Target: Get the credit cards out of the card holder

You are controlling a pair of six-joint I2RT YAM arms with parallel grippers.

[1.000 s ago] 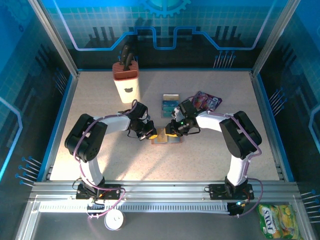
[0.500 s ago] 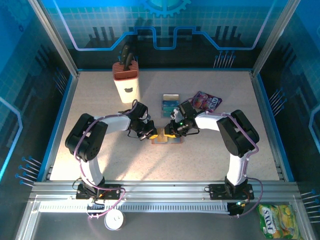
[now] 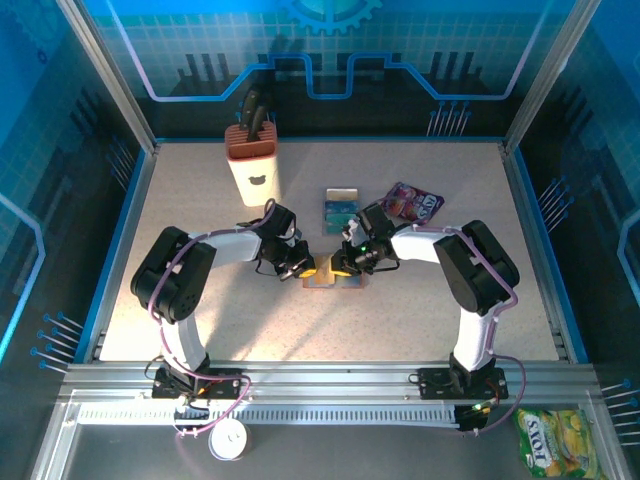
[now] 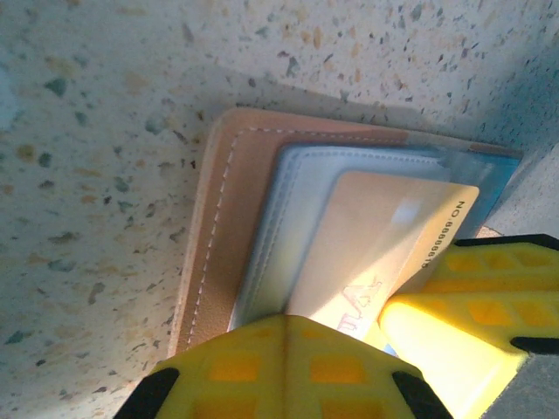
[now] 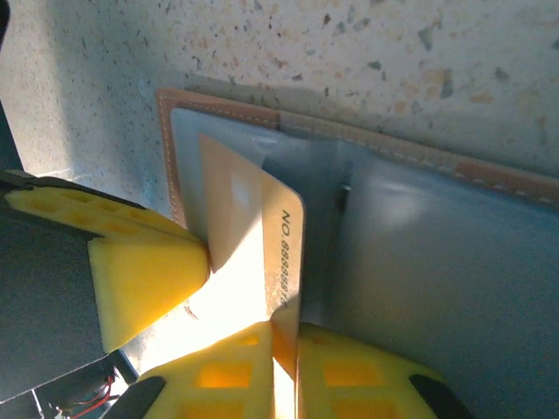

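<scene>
Card holder (image 4: 223, 227) open flat mid-table, blue-grey inside up. Tan-orange card (image 4: 380, 236) partly out of its pocket, pinched edge-on in right gripper (image 5: 284, 367). Left gripper (image 4: 284, 353) closed tight, tip down at holder's left side. More credit cards (image 3: 340, 206) just beyond, purple packet (image 3: 414, 203) to their right.

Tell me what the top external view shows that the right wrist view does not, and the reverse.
Top external adds the knife block, the purple packet and loose cards on the table. Right wrist adds the number printed on the tan card, pinched in the right hand, and the blue-grey inside of the card holder. Both show the right hand at the card holder.
</scene>
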